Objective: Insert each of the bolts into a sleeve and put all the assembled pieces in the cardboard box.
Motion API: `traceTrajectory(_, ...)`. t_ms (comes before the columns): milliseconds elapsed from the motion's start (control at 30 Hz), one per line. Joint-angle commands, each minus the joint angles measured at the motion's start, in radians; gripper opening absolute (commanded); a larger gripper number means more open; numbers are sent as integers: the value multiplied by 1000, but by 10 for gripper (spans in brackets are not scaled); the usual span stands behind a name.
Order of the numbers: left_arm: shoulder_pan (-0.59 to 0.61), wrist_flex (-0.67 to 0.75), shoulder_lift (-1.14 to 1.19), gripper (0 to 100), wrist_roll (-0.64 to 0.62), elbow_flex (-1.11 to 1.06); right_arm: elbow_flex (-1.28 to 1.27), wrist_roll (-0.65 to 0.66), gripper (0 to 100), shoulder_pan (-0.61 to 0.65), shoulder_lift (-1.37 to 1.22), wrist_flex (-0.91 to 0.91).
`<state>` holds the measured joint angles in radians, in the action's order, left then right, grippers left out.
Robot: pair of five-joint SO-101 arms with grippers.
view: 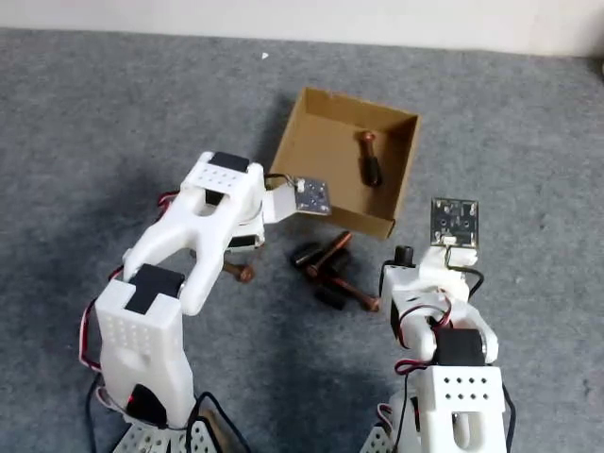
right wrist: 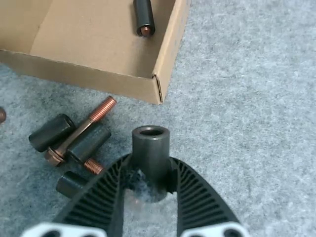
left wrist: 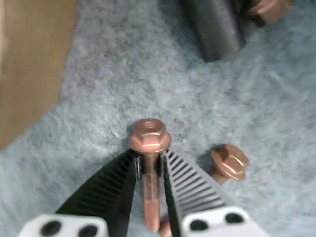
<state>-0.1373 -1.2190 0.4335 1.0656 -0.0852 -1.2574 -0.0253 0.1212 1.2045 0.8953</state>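
My left gripper [left wrist: 150, 158] is shut on a copper bolt [left wrist: 149, 137], gripping the shank just under its hex head, low over the grey carpet. A second bolt [left wrist: 228, 163] lies beside it. My right gripper [right wrist: 149, 165] is shut on a black sleeve [right wrist: 150, 143] held upright with its open end up, in front of the cardboard box [right wrist: 98, 79]. In the high view this sleeve [view: 404, 256] is right of the loose pile [view: 326, 266] of sleeves and bolts. The cardboard box [view: 311, 123] holds one assembled piece [view: 371, 160].
Between the two arms lie loose black sleeves [right wrist: 52, 132] and a long copper bolt [right wrist: 84, 127], close to the box's front wall. Another sleeve [left wrist: 217, 24] lies ahead of my left gripper. Bare carpet spreads to the far left and far right.
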Motion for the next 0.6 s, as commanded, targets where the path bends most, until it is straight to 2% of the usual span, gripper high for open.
traceTrajectory(0, 7, -60, -122, 5, -69, 10, 4, 0, 5, -12, 19, -28)
traceTrajectory(100, 12, -98, -202, 5, -132, 10, 2, -2, 5, 8, 19, -28)
traceTrajectory(267, 13, -138, -346, 5, -311, 8, 1, -9, 5, 84, 19, -24)
traceTrajectory(433, 4, -137, -541, 5, -427, -111, -50, -12, 5, 162, 19, -24)
traceTrajectory(500, -13, -135, -639, 5, -474, -183, -51, -75, 5, 203, 19, -28)
traceTrajectory(567, -22, -135, -742, 5, -548, -255, -48, -206, 5, 229, 19, -28)
